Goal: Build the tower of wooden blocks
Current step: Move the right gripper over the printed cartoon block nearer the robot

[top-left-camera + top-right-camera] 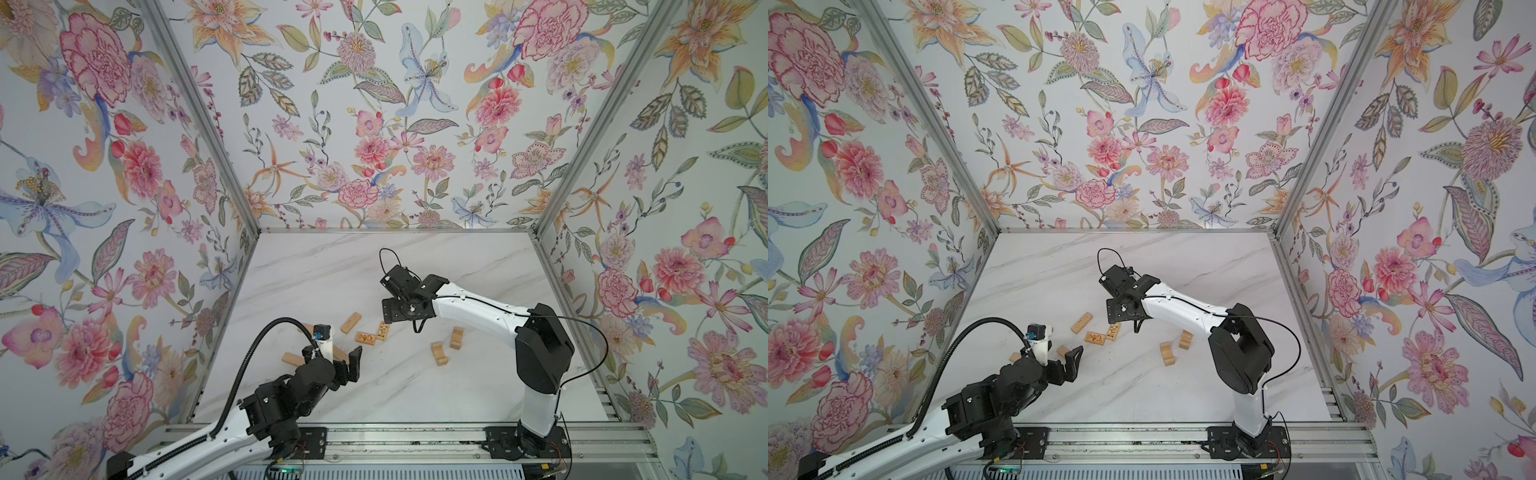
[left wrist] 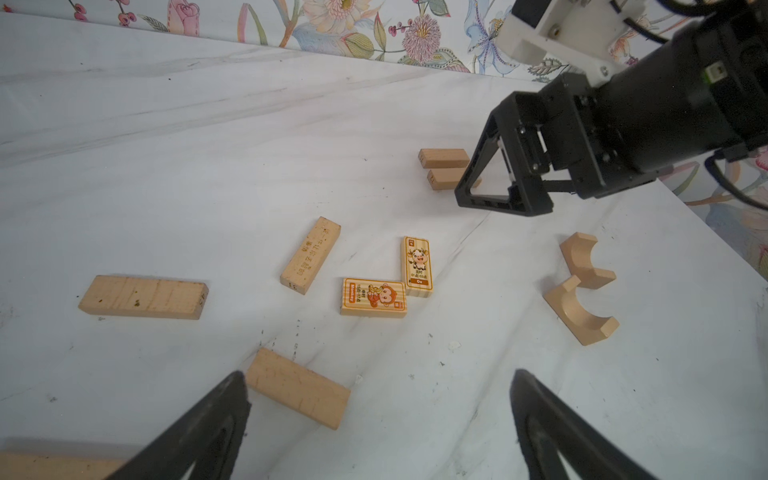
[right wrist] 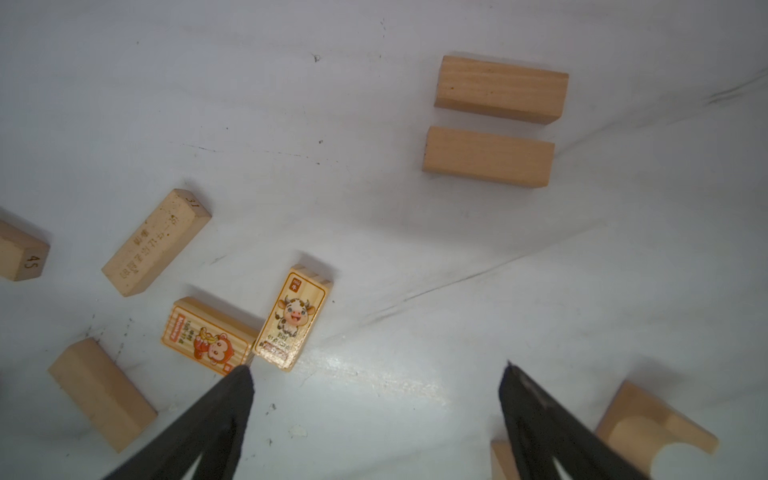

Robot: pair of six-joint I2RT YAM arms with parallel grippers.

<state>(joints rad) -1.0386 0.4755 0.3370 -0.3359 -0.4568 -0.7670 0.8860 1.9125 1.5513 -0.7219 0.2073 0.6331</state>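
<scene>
Scattered flat on the table [image 1: 415, 386]: wood blocks [image 2: 311, 255], two picture blocks [image 3: 291, 318] touching. Left gripper [image 2: 380, 376] spread wide, empty, beside a plain bar [image 2: 299, 388]. Right gripper [image 3: 376, 374] likewise, by the picture blocks.

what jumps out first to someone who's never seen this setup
The loud flowered wallpaper on all three walls hits first, wrapped around a white marble table. Near its middle a monkey block and an ox block lie touching in an L among plain wooden bars, with two arch blocks to their right in a top view. Both arms hover over the scatter, left hand and right hand open and empty.
</scene>
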